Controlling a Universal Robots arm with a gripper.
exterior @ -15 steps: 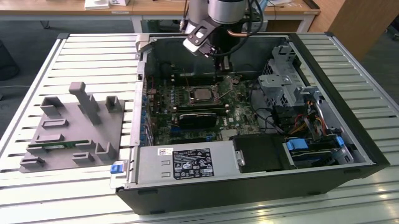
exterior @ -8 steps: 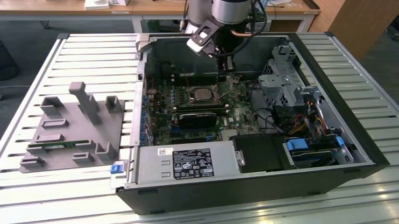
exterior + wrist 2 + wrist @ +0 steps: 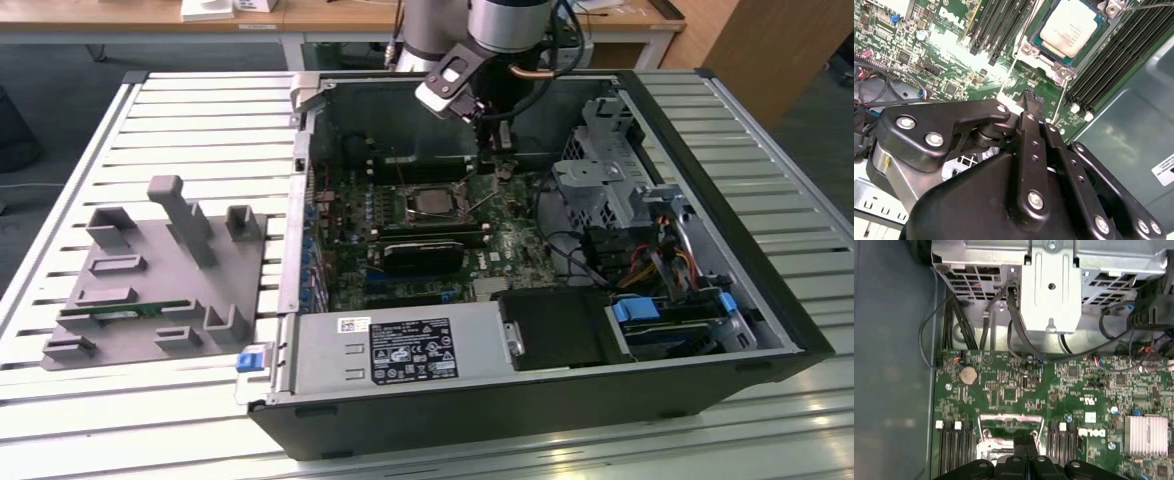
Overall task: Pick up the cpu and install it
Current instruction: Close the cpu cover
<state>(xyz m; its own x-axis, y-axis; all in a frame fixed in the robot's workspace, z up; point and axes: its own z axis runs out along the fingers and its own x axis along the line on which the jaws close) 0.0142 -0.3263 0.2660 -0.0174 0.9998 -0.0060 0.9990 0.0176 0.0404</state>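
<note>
Plainly the cpu (image 3: 430,203) sits in its socket (image 3: 404,199); the gripper (image 3: 502,171), fingers together and empty, hangs at its two o'clock. Dipping lower risks scraping the board (image 3: 350,285).

cpu (image 3: 430,203) in socket (image 3: 396,206) — gripper (image 3: 502,168) nearby

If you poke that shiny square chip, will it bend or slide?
Probably not bend: the cpu looks like a flat metal-topped slab. It likely won't slide, since it sits inside the socket frame. Its smooth top may be slippery.
</note>
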